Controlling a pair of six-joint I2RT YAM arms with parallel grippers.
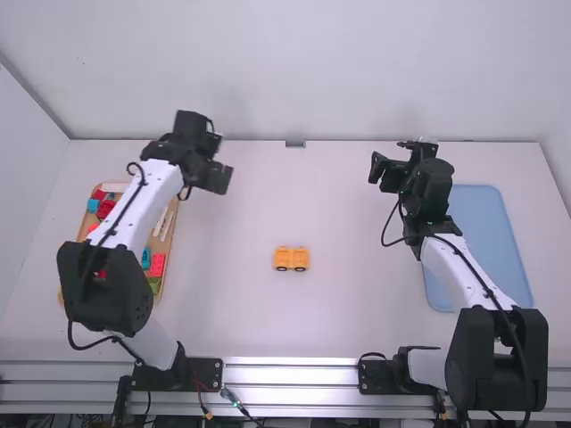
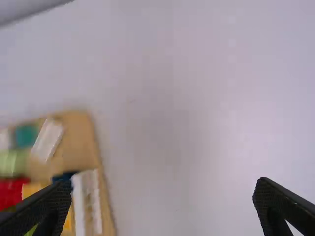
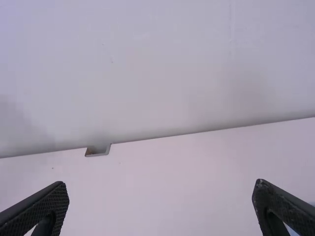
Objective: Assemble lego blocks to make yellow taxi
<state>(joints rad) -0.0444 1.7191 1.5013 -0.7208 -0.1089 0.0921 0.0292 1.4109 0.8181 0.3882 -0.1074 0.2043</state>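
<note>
Left gripper [image 2: 162, 189] open, empty, beyond and left of the yellow car [image 1: 291, 259] on the table [image 1: 357, 312]; right gripper [image 3: 160, 189] likewise, beyond and right; base step looks done, next probably topping it from the tray [image 2: 78, 137] at its left.

Site type: robotics lab or similar test station. Identifying features: two jointed robot arms with white links and black joints, mounted on metal rails [image 1: 294, 373] along the near edge of a white table [image 1: 357, 330]; exposed cables [image 1: 236, 401]; plain pale walls [image 1: 294, 71] enclosing the far and left sides.
</note>
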